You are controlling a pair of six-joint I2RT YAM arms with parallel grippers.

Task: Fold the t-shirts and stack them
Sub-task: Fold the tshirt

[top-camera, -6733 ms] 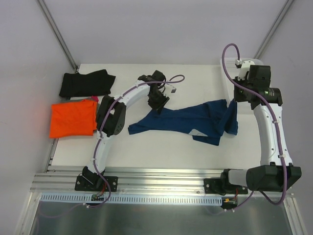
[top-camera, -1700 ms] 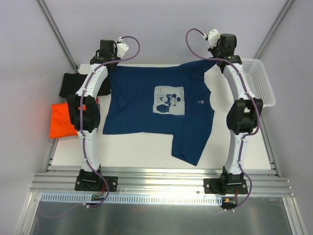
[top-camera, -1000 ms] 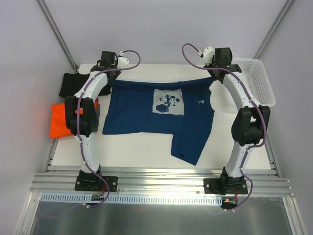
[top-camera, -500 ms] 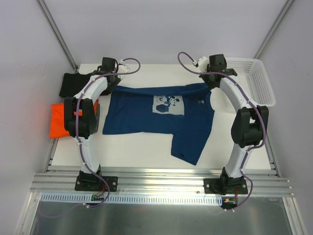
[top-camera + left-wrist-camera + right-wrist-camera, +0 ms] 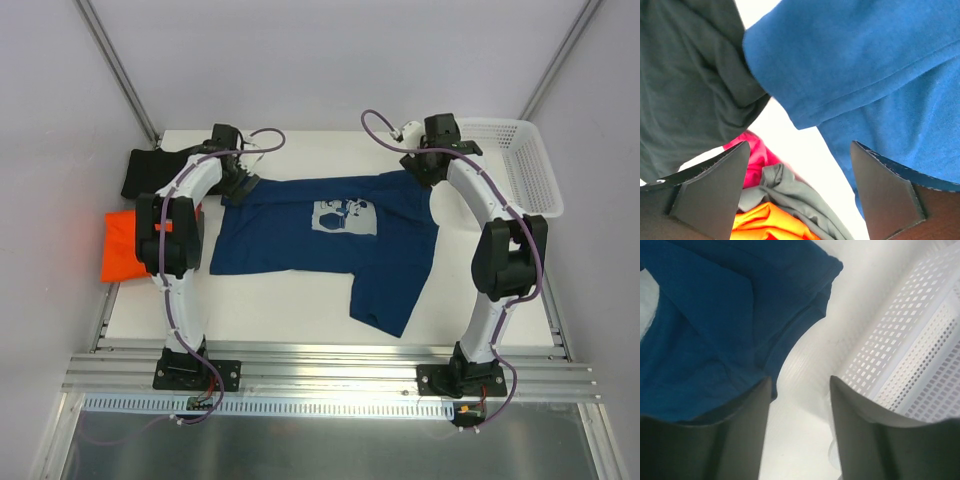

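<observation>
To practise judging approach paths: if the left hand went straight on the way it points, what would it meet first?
Probably the bare white tabletop, in the gap between the navy blue cloth t-shirt and the crumpled grey cloth; depth is unclear.

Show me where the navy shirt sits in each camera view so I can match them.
Top view: navy shirt spread mid-table, print up.
Left wrist: upper right, next to the black shirt.
Right wrist: upper left, with the basket at right.
Shared landmark: the white table, bare along the shirt's edge in every view.
</observation>
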